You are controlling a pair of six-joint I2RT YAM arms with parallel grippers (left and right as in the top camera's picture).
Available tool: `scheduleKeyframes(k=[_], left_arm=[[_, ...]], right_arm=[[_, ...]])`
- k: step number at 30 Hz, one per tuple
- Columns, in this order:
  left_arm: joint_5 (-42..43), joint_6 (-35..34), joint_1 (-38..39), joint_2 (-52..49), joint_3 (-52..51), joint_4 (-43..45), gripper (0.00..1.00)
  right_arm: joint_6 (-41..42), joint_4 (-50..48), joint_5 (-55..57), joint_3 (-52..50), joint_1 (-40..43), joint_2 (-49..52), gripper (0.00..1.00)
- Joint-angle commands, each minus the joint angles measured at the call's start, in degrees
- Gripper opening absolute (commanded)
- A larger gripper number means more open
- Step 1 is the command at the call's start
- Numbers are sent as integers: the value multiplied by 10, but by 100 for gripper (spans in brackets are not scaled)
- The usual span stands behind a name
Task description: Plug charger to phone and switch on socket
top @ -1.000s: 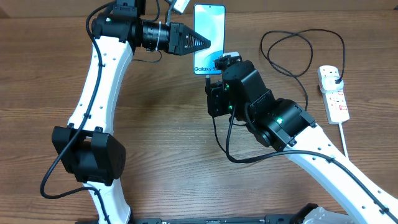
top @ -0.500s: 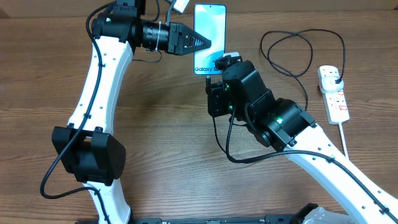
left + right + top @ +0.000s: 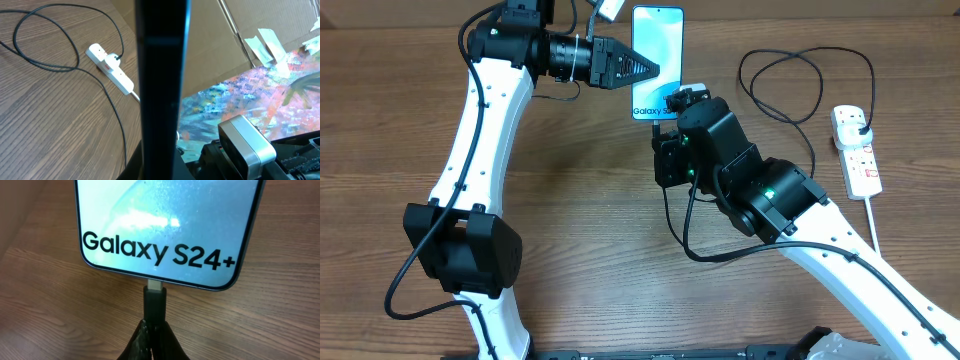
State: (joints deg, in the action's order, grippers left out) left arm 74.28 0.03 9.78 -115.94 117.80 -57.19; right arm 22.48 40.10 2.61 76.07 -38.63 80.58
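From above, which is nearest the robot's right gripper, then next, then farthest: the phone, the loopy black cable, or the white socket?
1. phone: right at the tip of the right gripper.
2. charger cable loop: off to the right, partway across.
3. socket: farthest right, past the loop.

phone's left edge: closed off, left gripper (image 3: 652,70) clamps the phone (image 3: 657,40) there.
phone's near end: filled by right gripper (image 3: 151,330) pinching the charger (image 3: 154,302) tip.
left of socket (image 3: 860,160): charger cable loops across the table (image 3: 580,200).
socket's near end: white cord (image 3: 872,215) trails off it.
right of socket: seemingly free.
between the arms: bare wood, passable.
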Motion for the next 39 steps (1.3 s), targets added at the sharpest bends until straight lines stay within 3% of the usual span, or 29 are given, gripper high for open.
scheduleKeyframes(k=[1,39], left_arm=[[16,13,0,2,8,2,4],[17,13,0,2,8,2,4]], right_arm=[[1,-2,13,19,-1,-7,4],[29,-24,14,19,-1,-7,4]])
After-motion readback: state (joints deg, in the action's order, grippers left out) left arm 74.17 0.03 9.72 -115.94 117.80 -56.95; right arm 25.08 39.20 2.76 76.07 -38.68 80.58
